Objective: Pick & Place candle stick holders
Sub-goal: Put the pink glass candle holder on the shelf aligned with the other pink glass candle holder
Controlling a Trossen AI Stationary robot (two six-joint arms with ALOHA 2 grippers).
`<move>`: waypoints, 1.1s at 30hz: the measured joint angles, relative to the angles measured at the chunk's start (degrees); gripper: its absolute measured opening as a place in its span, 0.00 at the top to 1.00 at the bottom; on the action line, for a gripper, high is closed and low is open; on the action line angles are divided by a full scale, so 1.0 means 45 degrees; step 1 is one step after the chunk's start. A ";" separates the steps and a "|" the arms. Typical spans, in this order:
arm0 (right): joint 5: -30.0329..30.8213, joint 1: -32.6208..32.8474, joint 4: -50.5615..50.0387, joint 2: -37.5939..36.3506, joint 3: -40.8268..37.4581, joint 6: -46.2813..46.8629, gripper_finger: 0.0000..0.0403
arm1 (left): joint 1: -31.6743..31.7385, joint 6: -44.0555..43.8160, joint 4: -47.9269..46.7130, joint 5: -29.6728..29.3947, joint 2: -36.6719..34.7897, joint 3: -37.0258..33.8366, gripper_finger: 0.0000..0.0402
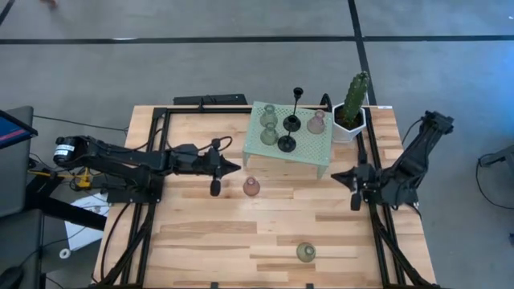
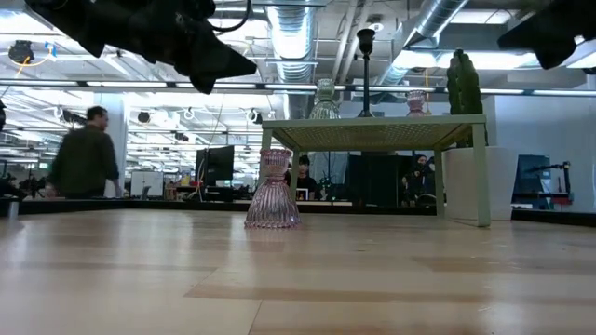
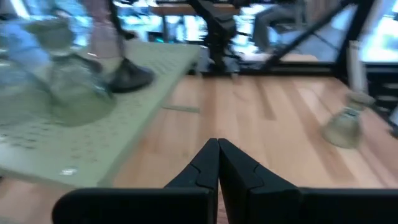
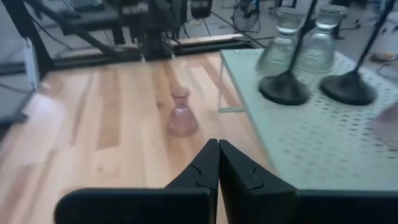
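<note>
While both pairs of fingers are pressed together on nothing, the left gripper (image 1: 234,166) hangs above the table (image 1: 201,233) at about nine o'clock from the table's middle, tip toward the mint-green mesh stand (image 1: 320,152); in its own wrist view the two dark fingers (image 3: 205,165) meet in a closed wedge. The right gripper (image 1: 338,174) hovers at about three o'clock, just off the stand's near right leg, its fingers (image 4: 208,163) likewise shut and empty.

Just beside the left gripper's tip, toward four o'clock from it, a dusty pink holder (image 1: 251,187) stands upright on the bare wood, near the stand's front edge but apart from it; the low view shows it as a ribbed bell shape (image 2: 273,190). A dull green holder (image 1: 305,252) stands alone at six o'clock, well apart from everything else.

On the stand sit two green holders (image 1: 269,118) close together at its ten o'clock side, a second pink holder (image 1: 316,122) at two o'clock, a tall, thin-stemmed black holder (image 1: 287,144) toward six o'clock, and another tall thin black stem (image 1: 295,108) on its round base near the middle.

Beyond the stand's right end, at the table's one o'clock corner, is a white-potted cactus (image 1: 355,98). Past the table's far edge a person (image 2: 85,154) stands in the room.
</note>
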 joint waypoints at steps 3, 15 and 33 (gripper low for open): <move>0.0015 -0.0001 0.0926 0.0486 0.0000 -0.0041 1.00 | -0.0015 -0.0001 -0.0729 0.1028 0.0246 -0.0004 0.98; 0.0638 -0.0355 0.1407 0.1062 0.0000 -0.0658 1.00 | -0.0091 -0.0089 0.2066 0.0995 0.1423 -0.2615 0.99; 0.0488 -0.0351 0.1160 0.1058 0.0000 -0.0696 1.00 | -0.0257 0.0440 0.5809 -0.0223 0.3822 -0.3507 0.99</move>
